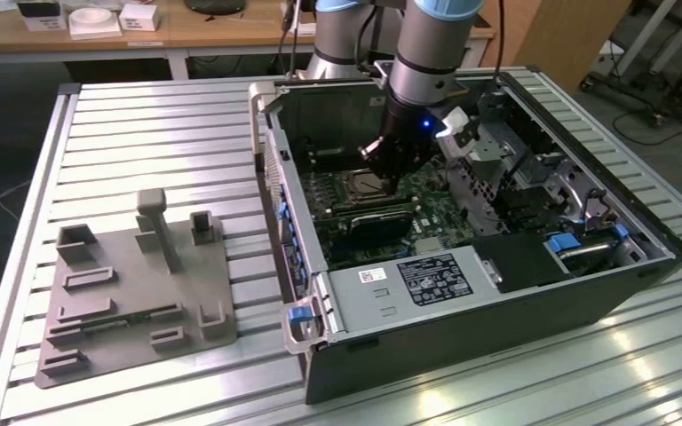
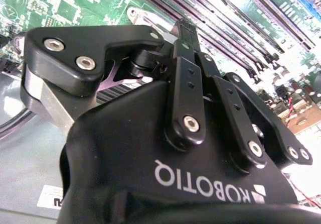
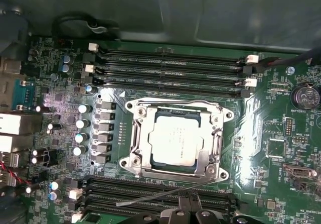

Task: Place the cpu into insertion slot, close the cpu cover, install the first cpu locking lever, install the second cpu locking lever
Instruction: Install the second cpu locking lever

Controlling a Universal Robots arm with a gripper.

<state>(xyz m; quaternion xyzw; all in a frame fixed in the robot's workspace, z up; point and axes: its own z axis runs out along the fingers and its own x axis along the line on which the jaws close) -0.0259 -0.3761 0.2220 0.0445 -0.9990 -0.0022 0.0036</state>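
Grey fixture plate [image 1: 128, 293], one, lies on the slatted table [image 1: 139, 142] at the exterior view's left; one open computer case [image 1: 460, 248] sits to its right. One arm reaches steeply down into the case, gripper [image 1: 386, 169] just above the board. In the first wrist view: one cpu [image 3: 175, 139] seated in the insertion slot [image 3: 176, 138], one cpu cover [image 3: 140, 133] closed flat around it, one thin locking lever [image 3: 165, 193] standing loose beside the socket, four memory slots [image 3: 170, 68] on the far side. The second wrist view shows the gripper's black linkage [image 2: 200, 108] over green motherboard [image 2: 60, 3]; its fingers are together.
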